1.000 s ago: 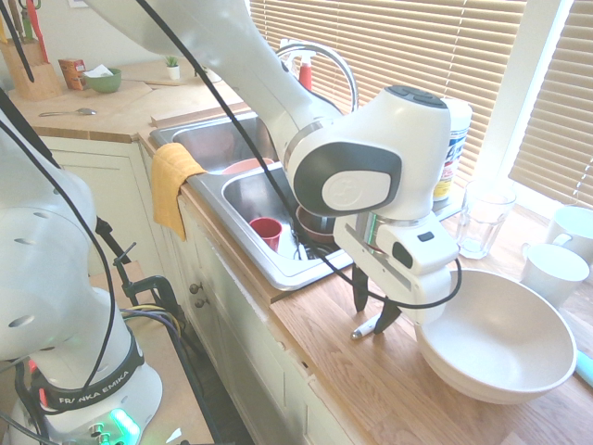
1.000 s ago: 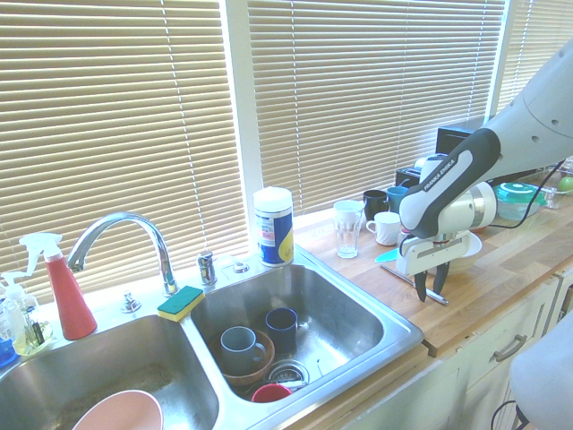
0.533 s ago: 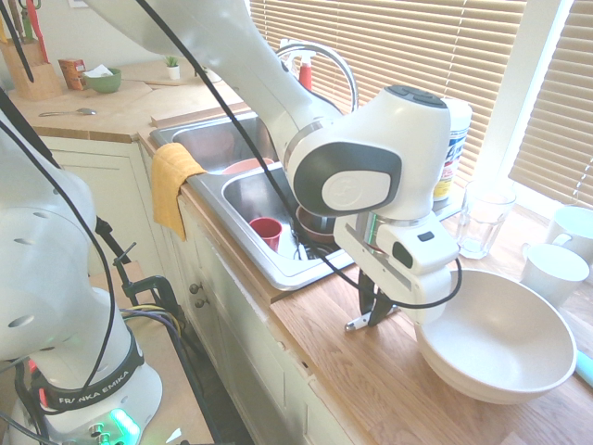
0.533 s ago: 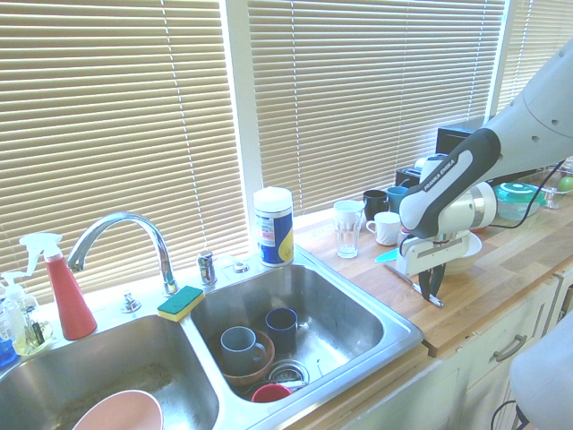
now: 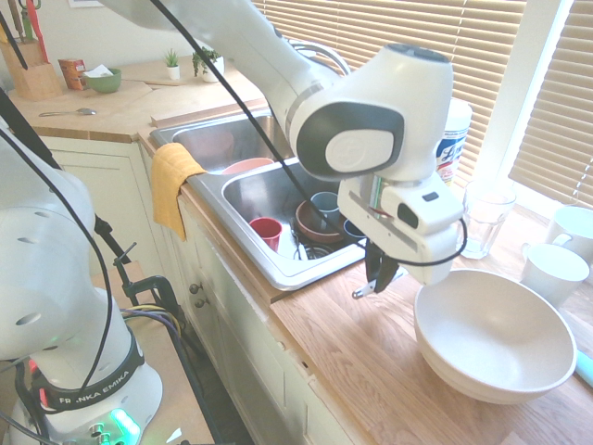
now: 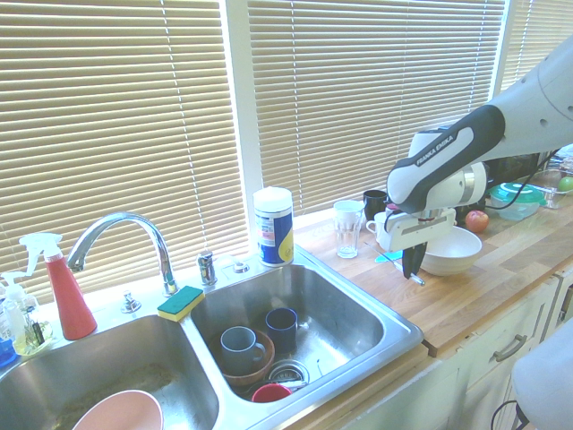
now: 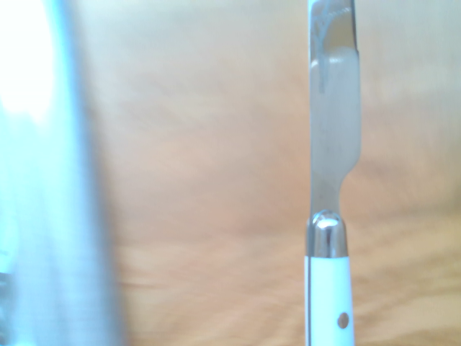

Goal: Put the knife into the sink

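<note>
Lifted off the counter (image 5: 361, 371), tool (image 5: 378, 278) grips the knife (image 5: 367, 287) beside the sink (image 5: 278, 264).

the white arm reaches over the counter with its wrist turned downward; the gripper (image 5: 378, 276) hangs above the counter just beside the sink's rim, its fingers clamped on the knife (image 5: 366, 287).

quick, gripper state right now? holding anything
Gripper: closed on the knife, lifted off the counter beside the bowl, not yet over the sink.
</note>
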Controlling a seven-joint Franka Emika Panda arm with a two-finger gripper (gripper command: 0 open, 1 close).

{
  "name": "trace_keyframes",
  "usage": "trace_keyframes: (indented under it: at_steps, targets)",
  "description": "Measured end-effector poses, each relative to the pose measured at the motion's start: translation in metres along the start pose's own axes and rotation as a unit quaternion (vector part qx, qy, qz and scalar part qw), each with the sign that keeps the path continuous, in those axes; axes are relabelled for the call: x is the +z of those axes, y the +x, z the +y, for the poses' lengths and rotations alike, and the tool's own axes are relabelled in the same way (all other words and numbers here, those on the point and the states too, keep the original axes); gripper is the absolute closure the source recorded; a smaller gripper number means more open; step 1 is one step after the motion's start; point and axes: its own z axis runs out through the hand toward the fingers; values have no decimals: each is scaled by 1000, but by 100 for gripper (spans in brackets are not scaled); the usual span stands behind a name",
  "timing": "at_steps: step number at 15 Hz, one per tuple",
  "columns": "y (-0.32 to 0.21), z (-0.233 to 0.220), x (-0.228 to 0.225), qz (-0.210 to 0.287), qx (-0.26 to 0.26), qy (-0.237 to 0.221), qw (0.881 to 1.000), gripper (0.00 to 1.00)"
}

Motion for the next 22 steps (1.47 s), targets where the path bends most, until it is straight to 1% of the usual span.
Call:
trace_keyframes:
  at_steps: [1, 3, 6, 9, 11, 13, 15, 17, 20, 22]
  targets:
    - [-11, -14, -18, 5, -11, 8, 1000, 100]
    - [-41, -50, -36, 13, -33, 13, 999, 100]
    - [-98, -112, -29, 17, -60, 4, 998, 100]
    - [-153, -174, 3, 22, -68, 3, 997, 100]
    - [-171, -205, 36, 22, -58, 0, 998, 100]
    - [-177, -232, 70, 21, -47, -6, 999, 100]
    - [-179, -251, 102, 14, -43, -5, 999, 100]
    - [-179, -260, 131, 6, -40, -6, 999, 100]
    - [-178, -258, 165, -1, -33, -18, 999, 100]
    - [-178, -256, 181, -3, -31, -24, 999, 100]
